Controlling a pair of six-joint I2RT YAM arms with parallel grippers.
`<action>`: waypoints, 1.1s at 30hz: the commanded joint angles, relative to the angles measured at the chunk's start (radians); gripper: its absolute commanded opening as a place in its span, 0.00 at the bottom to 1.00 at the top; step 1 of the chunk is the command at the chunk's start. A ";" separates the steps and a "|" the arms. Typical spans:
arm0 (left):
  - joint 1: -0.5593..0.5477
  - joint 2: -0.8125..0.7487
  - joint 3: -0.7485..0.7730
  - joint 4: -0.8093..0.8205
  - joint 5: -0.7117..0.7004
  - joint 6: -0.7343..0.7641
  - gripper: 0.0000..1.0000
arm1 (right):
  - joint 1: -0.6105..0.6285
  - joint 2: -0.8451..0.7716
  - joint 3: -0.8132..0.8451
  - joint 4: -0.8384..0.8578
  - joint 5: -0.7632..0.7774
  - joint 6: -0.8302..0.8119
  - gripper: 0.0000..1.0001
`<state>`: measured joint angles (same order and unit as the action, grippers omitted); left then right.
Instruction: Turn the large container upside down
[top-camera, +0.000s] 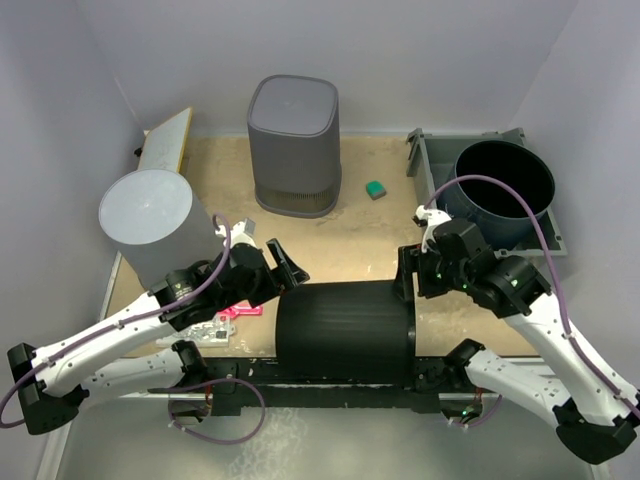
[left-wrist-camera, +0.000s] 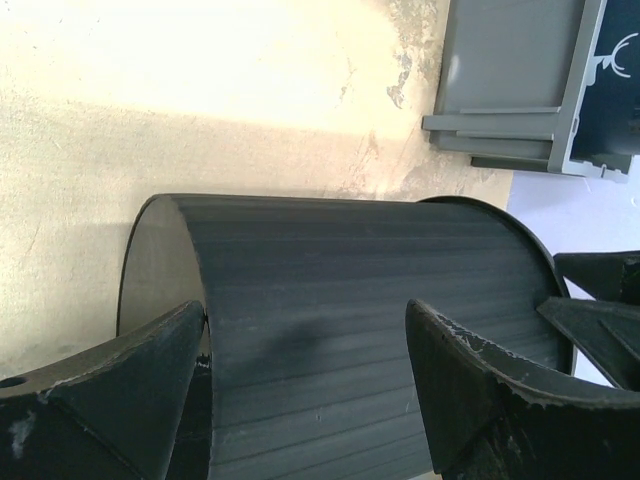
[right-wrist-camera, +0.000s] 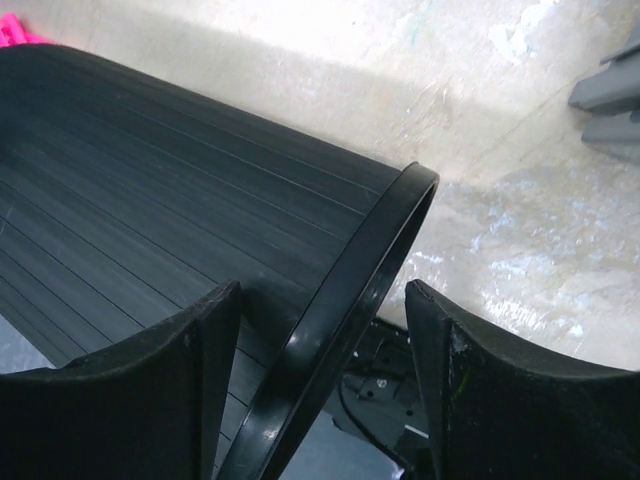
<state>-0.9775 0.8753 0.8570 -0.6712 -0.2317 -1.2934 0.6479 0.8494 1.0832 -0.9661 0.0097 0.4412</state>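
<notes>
Large black container (top-camera: 345, 328): ribbed cylinder, lying on side (not upright), rimmed mouth pointing right, flat base left.

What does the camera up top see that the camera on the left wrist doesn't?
Only the top view: the grey ribbed bin at the back, the pale grey tub on the left, a little green block and something pink. Only the left wrist view: the fine ribs along the big black container seen close, with the left gripper over it, its jaws wide apart. Both: that container lying on its side, the tan table and the grey tray.
</notes>
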 joint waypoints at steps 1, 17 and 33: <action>-0.004 0.005 0.050 0.041 0.008 0.034 0.79 | 0.005 -0.013 0.037 -0.158 -0.060 0.019 0.72; -0.003 0.033 0.051 0.050 0.042 0.069 0.79 | 0.004 -0.051 0.086 -0.191 -0.283 0.160 0.41; 0.102 0.115 0.259 0.137 0.092 0.171 0.79 | 0.004 -0.082 -0.216 0.359 -0.270 0.307 0.16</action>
<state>-0.9054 0.9646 0.9916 -0.7666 -0.2684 -1.1507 0.6449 0.7193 0.9607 -0.8585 -0.2516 0.7208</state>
